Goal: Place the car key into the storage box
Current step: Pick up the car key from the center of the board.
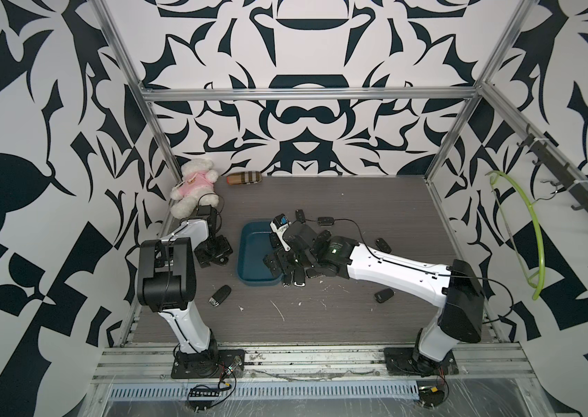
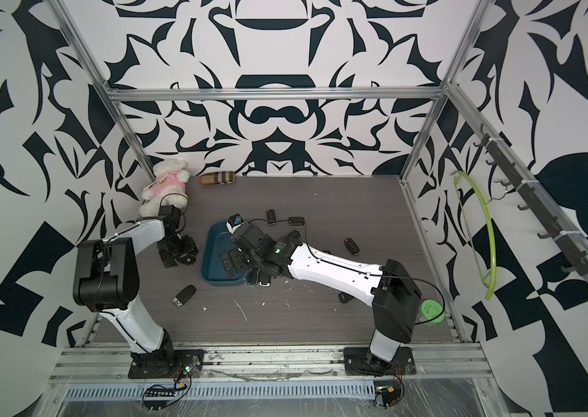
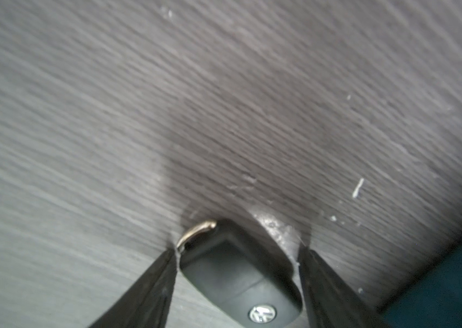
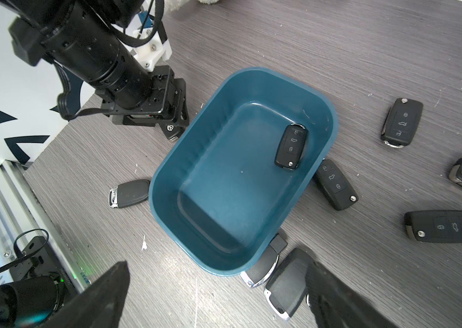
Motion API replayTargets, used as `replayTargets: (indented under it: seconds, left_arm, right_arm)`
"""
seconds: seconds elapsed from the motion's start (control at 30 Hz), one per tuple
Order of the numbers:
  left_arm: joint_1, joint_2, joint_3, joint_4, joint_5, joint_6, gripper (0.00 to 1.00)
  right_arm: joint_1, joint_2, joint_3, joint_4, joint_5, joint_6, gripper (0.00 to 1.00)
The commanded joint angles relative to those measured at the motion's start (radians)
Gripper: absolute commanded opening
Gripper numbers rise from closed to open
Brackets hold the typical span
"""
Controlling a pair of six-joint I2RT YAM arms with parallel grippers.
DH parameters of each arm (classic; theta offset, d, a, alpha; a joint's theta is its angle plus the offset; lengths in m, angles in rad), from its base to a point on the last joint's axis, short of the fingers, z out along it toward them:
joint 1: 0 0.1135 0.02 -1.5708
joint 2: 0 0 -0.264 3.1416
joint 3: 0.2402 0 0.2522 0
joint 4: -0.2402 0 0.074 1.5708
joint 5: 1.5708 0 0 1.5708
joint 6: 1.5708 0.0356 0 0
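Partway there, with one car key (image 4: 292, 146) lying in the storage box (image 1: 249, 260), a second key (image 3: 232, 272) at the box's 9 o'clock straddled by the parted, unclamped left gripper (image 3: 236, 250), and right gripper (image 4: 218, 262) wide open, empty, overhead.

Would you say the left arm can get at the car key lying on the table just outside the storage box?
Probably yes. The left gripper is down at the car key, its fingers standing either side of it on the table. The storage box sits close beside.
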Motion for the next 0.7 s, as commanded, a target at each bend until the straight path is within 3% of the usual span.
replayTargets:
  seconds: [0.0,0.27,0.37,0.5,0.57,0.67]
  left_arm:
    - [-0.005,-0.007,-0.019,-0.026,0.003,-0.032,0.70]
    - [-0.005,0.030,0.008,-0.013,0.023,-0.071,0.54]
    - [-0.005,0.030,0.003,-0.009,0.021,-0.071,0.43]
    - [-0.006,0.019,0.001,-0.012,0.013,-0.069,0.40]
    - [-0.006,0.006,0.001,-0.016,0.013,-0.065,0.33]
    - [-0.005,-0.017,0.005,-0.027,0.008,-0.062,0.34]
  right_arm:
    - [-0.003,-0.030,-0.004,0.006,0.018,0.005,1.00]
    - [-0.002,-0.040,-0.015,0.005,0.026,0.013,1.00]
    - [-0.002,-0.046,-0.022,0.004,0.034,0.015,1.00]
    - [-0.002,-0.045,-0.025,0.003,0.038,0.019,1.00]
    - [-0.002,-0.043,-0.022,0.003,0.039,0.019,1.00]
    - [-0.002,-0.037,-0.020,0.005,0.040,0.018,1.00]
